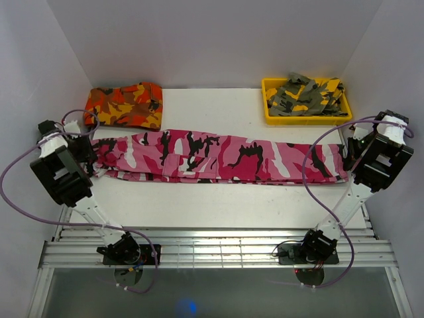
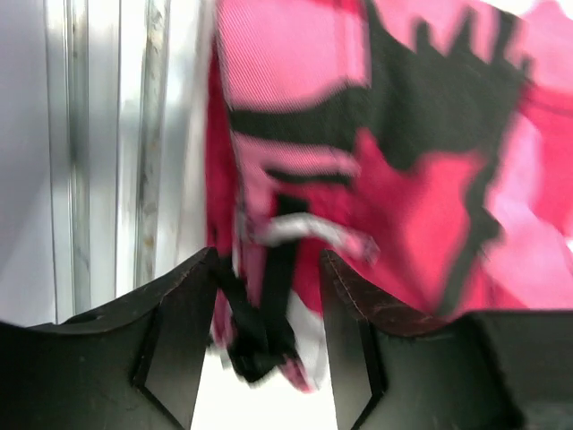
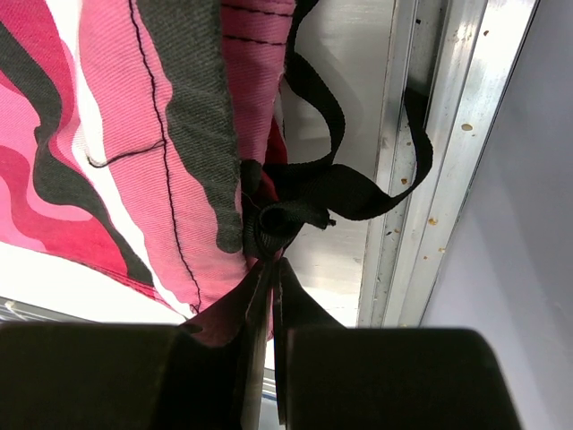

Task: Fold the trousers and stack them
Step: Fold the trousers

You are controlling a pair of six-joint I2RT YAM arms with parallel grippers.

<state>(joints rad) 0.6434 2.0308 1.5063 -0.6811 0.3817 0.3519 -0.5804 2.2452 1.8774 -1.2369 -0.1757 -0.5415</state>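
The pink, magenta, white and black camouflage trousers (image 1: 218, 158) lie stretched out lengthwise across the white table. My left gripper (image 1: 93, 161) is at their left end. In the left wrist view it (image 2: 269, 296) is open, with a bunched, blurred bit of the trousers (image 2: 376, 134) and a black strap between its spread jaws. My right gripper (image 1: 347, 156) is at their right end. In the right wrist view it (image 3: 271, 269) is shut on the trousers' edge (image 3: 170, 134), next to a looped black strap (image 3: 340, 193).
Folded orange-red camouflage trousers (image 1: 124, 105) lie at the back left. A yellow bin (image 1: 268, 116) at the back right holds olive-grey camouflage trousers (image 1: 301, 96). White walls enclose three sides. A metal rail frame (image 1: 218, 248) runs along the near edge.
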